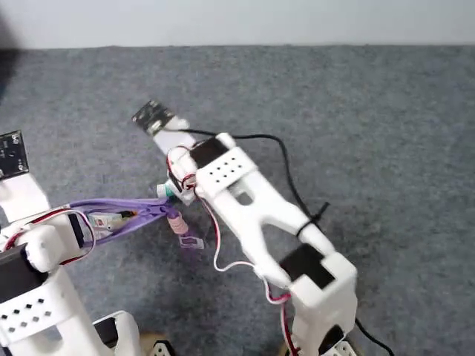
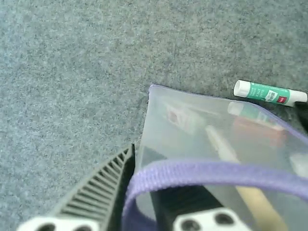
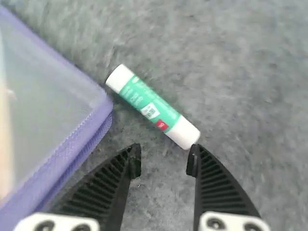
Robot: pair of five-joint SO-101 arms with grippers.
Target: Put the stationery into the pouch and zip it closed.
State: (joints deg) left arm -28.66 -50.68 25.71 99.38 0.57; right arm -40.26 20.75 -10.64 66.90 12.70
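Note:
A clear pouch with purple trim (image 1: pixel 122 215) lies on the grey carpet, with a wooden pencil and a red-and-white item inside it (image 2: pixel 226 139). My left gripper (image 2: pixel 144 173) is shut on the pouch's purple edge at its near end. A green and white glue stick (image 3: pixel 151 107) lies on the carpet just outside the pouch's far corner (image 3: pixel 103 108), and it appears too in the left wrist view (image 2: pixel 269 93). My right gripper (image 3: pixel 163 159) hangs open just short of the glue stick, its jaws apart and the stick still ahead of their tips. From above, the right gripper (image 1: pixel 174 194) sits at the pouch's right end.
A small pink object (image 1: pixel 177 222) and a clear tag (image 1: pixel 191 242) lie beside the pouch's right end. A black cable (image 1: pixel 289 182) runs along the right arm. Open grey carpet (image 1: pixel 356 126) stretches to the right and far side.

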